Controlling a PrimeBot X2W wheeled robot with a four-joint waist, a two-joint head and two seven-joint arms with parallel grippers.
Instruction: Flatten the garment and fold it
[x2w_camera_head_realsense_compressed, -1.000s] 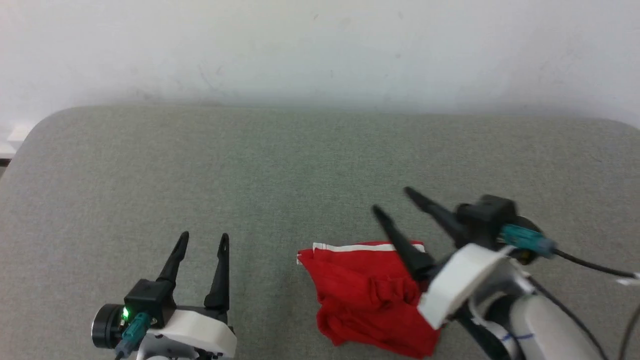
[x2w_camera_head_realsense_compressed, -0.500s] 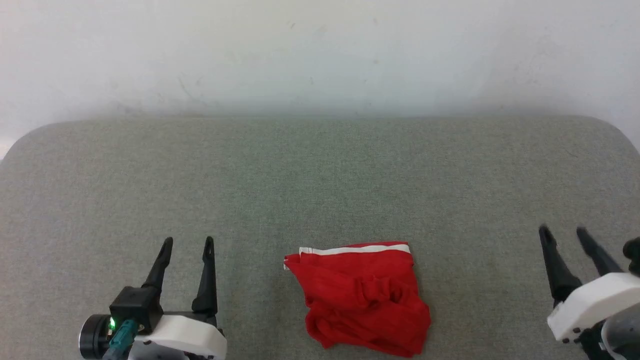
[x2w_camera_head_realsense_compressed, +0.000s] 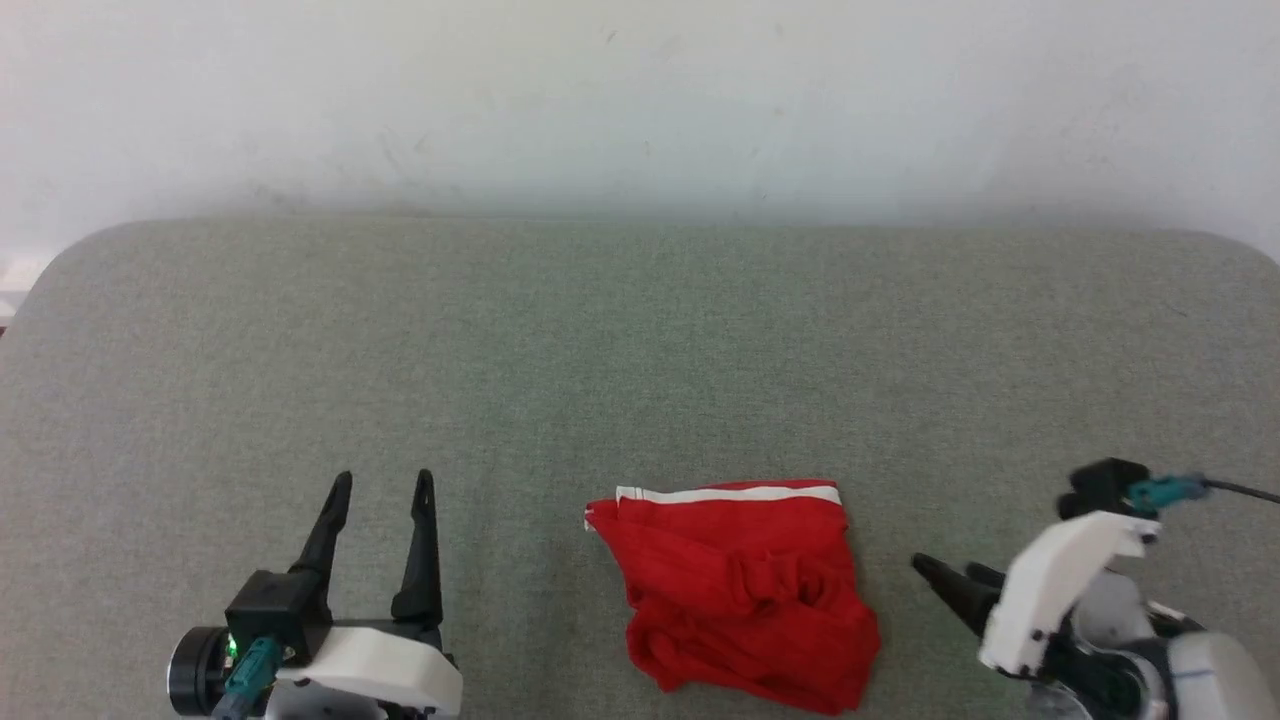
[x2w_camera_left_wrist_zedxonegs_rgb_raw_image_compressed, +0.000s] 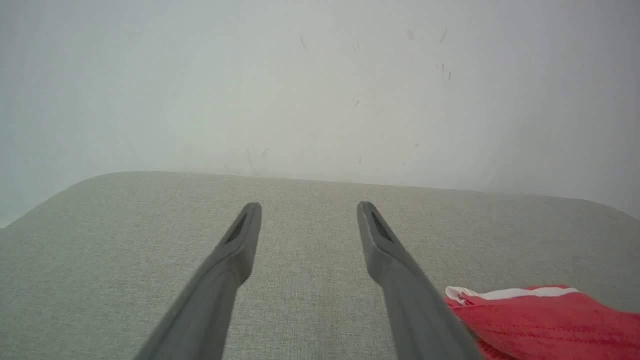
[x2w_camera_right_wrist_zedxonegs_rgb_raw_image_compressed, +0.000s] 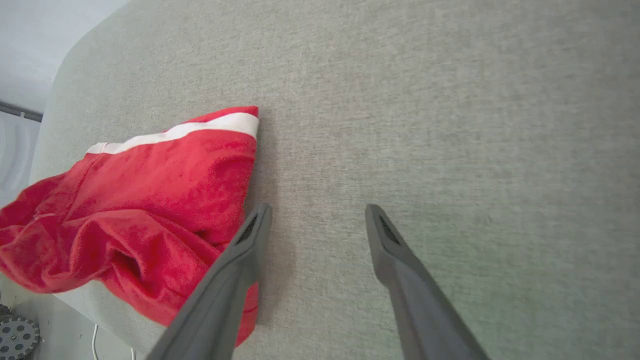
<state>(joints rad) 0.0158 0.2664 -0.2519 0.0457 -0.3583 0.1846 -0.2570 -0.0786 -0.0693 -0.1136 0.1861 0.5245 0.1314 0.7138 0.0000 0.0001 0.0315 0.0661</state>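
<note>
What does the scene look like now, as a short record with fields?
surface: grey-green fabric top, pale wall behind
shorts: red, crumpled near the front edge, white stripe along the far side
left gripper: open, empty, left of shorts, apart from them
right gripper: open, empty, right of shorts, fingers pointing toward them
task: not yet flattened or folded

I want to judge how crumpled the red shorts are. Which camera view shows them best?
The head view: the whole garment lies in frame, white stripe at its far edge. The right wrist view shows most of it at a slant; the left wrist view catches one corner.
</note>
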